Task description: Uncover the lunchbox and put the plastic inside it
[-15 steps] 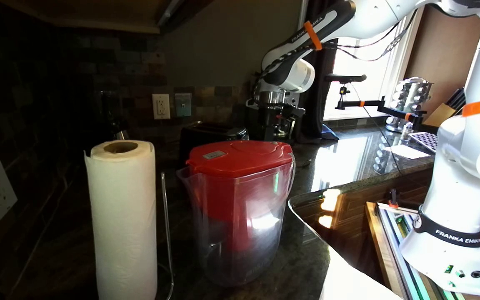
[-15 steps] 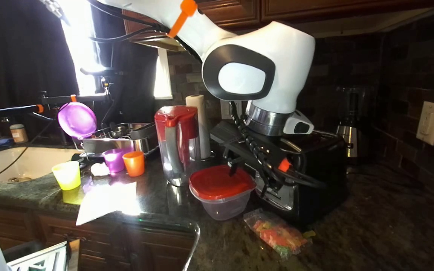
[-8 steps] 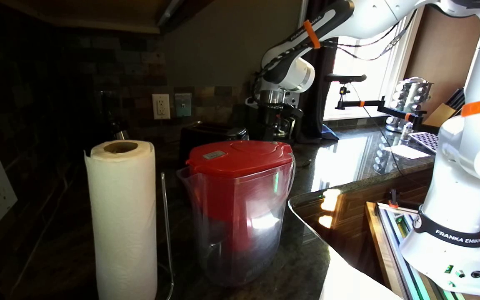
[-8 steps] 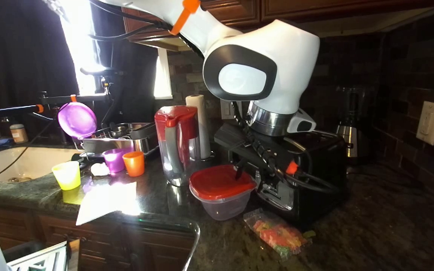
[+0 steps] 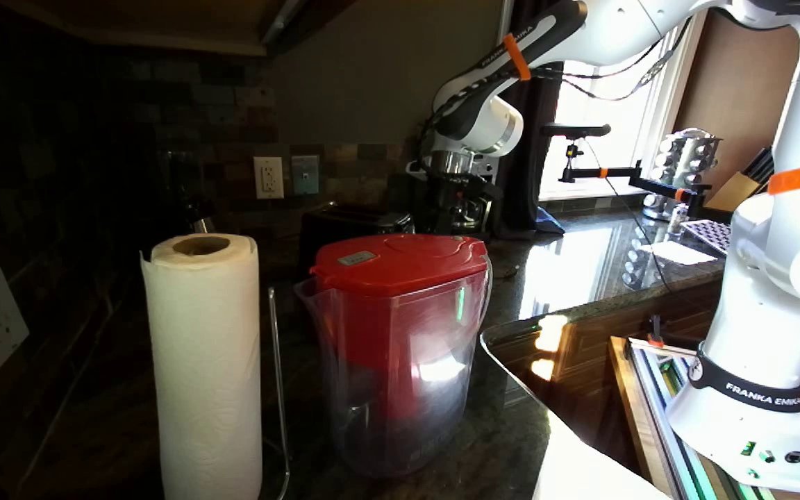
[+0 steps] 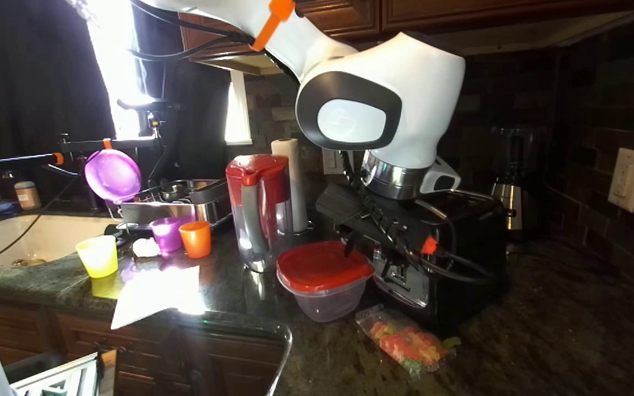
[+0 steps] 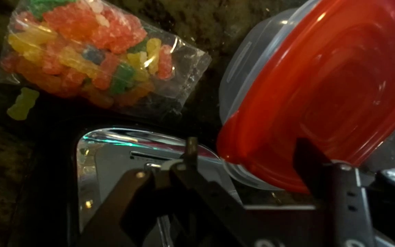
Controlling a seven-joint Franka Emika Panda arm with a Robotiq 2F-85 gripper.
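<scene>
The lunchbox (image 6: 331, 302) is a clear plastic tub covered by a red lid (image 6: 325, 265). It stands on the dark counter in front of the toaster. The lid (image 7: 321, 89) and the tub's clear side (image 7: 243, 65) show in the wrist view. A clear plastic bag of colourful gummy candy (image 6: 405, 341) lies beside the tub; it also shows in the wrist view (image 7: 91, 55). My gripper (image 7: 247, 151) is open and empty. One finger is over the lid's edge and the other is outside its corner, over the toaster's front. I cannot tell if a finger touches the lid.
A black toaster (image 6: 465, 247) stands close beside the gripper. A red-topped pitcher (image 6: 256, 209) and a paper towel roll (image 6: 292, 181) stand behind the tub. Yellow (image 6: 98, 257), purple (image 6: 167, 234) and orange (image 6: 195, 239) cups stand near the sink. A loose yellow-green gummy (image 7: 22, 103) lies by the bag.
My gripper has shifted slightly toward the toaster, and the arm has tilted a little. The lunchbox, lid and candy bag have not moved.
</scene>
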